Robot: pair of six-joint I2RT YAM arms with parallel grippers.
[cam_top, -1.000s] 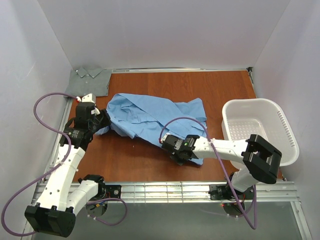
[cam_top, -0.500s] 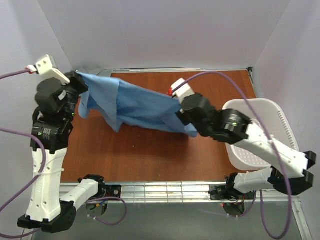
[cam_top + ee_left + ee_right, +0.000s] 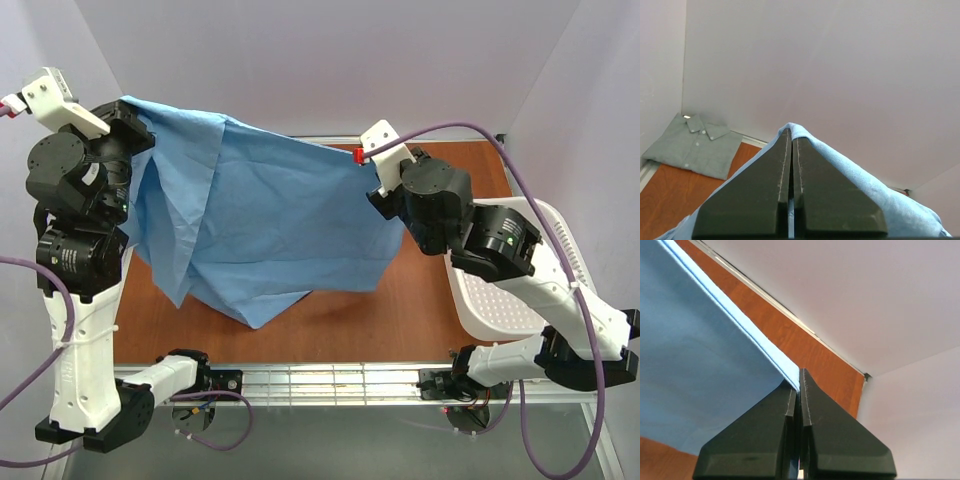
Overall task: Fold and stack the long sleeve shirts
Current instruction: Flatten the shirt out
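Light blue shirt point(image 3: 260, 230) hangs spread in the air above the brown tabletop point(image 3: 400, 320), stretched between the two raised arms like a sheet. The left tool point(image 3: 791, 132) is clamped tight on the shirt's upper left corner, the cloth draped over its closed fingers. The right tool point(image 3: 799, 377) is likewise pinched shut on the shirt's upper right edge, a thin strip of fabric caught between its fingers. The cloth's lowest point droops towards the front of the tabletop; whether it touches the wood cannot be told. The grey-green shirt point(image 3: 692, 145) lies folded in the far left corner. A white laundry basket point(image 3: 490, 315) sits at the right, partly under the right arm.
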